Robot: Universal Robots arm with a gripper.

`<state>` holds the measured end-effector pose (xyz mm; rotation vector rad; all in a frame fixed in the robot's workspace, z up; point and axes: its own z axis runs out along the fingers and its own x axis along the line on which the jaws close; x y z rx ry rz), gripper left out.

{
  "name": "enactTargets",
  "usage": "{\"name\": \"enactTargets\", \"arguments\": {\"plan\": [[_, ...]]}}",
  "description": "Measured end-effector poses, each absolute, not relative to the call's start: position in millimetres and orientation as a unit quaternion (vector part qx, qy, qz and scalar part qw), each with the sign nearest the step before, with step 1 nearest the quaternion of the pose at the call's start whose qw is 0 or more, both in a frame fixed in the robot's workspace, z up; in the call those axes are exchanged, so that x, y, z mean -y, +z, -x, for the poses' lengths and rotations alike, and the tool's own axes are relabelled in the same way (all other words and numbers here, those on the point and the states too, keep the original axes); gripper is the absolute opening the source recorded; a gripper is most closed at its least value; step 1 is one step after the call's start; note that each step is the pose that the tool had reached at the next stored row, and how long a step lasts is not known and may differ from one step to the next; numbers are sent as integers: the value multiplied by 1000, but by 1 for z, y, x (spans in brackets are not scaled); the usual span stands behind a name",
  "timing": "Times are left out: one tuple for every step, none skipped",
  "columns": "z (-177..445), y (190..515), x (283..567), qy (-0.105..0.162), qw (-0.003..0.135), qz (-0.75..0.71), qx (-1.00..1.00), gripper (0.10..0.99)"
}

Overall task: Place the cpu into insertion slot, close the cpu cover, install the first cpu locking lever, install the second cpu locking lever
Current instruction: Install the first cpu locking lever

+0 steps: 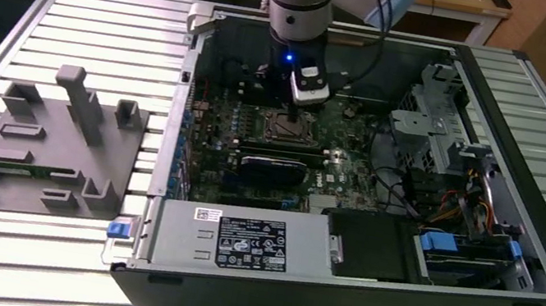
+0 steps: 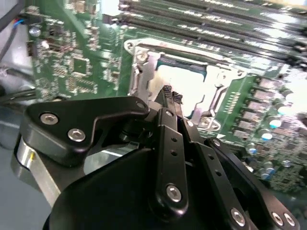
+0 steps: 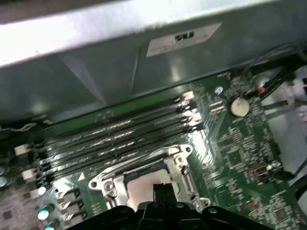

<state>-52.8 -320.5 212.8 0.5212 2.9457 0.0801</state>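
Second wrist view shows the gripper, fingers pressed together, empty, poised over the cpu seated under the cpu cover.

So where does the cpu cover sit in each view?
Exterior view: the cpu cover lies mid-motherboard, directly under the pincer.
Second wrist view: silver frame just beyond the pincer tips.
First wrist view: frame just past the pincer.
Shared landmark: the black memory slots alongside it.
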Motion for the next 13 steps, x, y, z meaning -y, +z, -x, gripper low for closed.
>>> {"name": "enactTargets", "arguments": {"plan": [[52, 213, 321, 25, 69, -174, -982, 106], [52, 213, 321, 23, 64, -174, -982, 106], [52, 213, 322, 23, 62, -174, -982, 106], [52, 213, 322, 23, 62, -174, -982, 106], [52, 213, 321, 23, 62, -174, -982, 106], [52, 213, 321, 23, 62, -174, -982, 106], [52, 213, 321, 23, 62, -174, -982, 106], [52, 213, 321, 23, 62, -174, -982, 106], [52, 215, 321, 23, 62, -174, -982, 106], [52, 217, 322, 23, 62, -174, -982, 106], [52, 220, 321, 23, 62, -174, -982, 106], [52, 223, 321, 23, 62, -174, -982, 106], [52, 226, 321, 23, 62, -174, -982, 106]]}}
